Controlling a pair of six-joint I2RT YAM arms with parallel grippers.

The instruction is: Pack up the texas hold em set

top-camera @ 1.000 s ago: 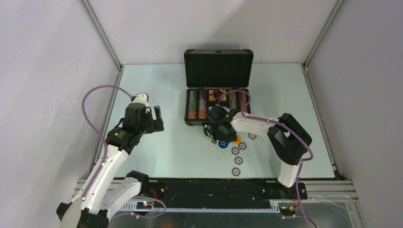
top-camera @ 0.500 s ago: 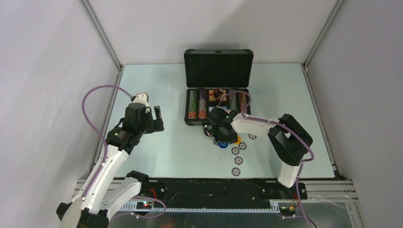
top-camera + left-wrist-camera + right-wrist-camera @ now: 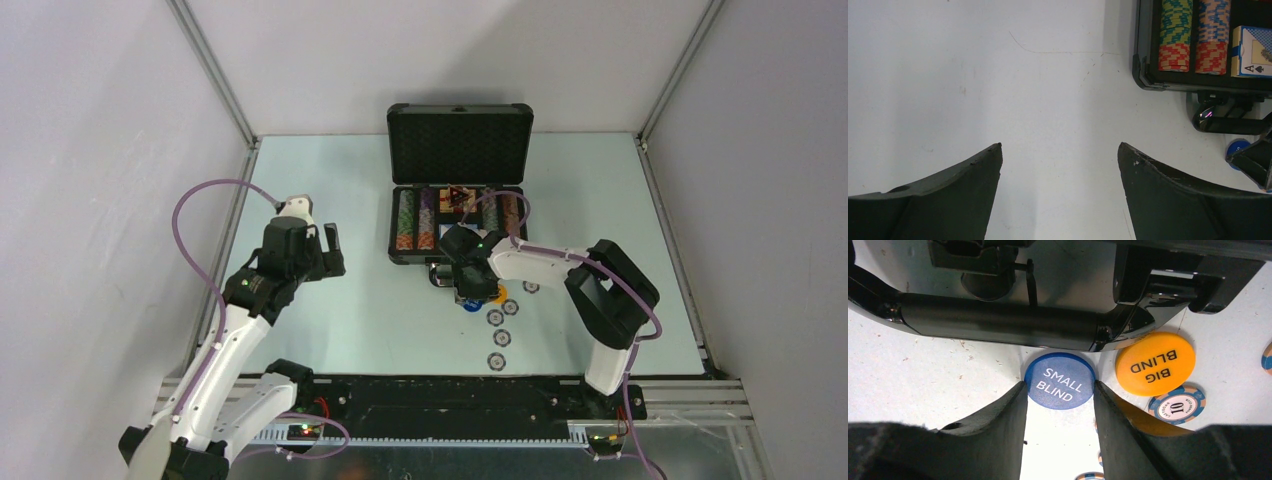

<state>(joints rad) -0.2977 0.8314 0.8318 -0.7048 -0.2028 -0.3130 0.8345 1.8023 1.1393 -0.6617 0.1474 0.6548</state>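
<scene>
Blue Small Blind button (image 3: 1060, 381) flat on the table (image 3: 998, 75), between the right gripper (image 3: 1059, 385) fingers; both pads meet its edges, clamped on it. Orange Big Blind button (image 3: 1154, 363) just right of the right finger, a striped chip (image 3: 1177, 404) touching its near edge. Black handle (image 3: 998, 325) of the open briefcase (image 3: 460, 145) just beyond the fingertips. Right arm bent at elbow, wrist pointed down. Left gripper (image 3: 1059, 150) spread wide, holding nothing, over bare table, with the briefcase's near left corner ahead to its right.
</scene>
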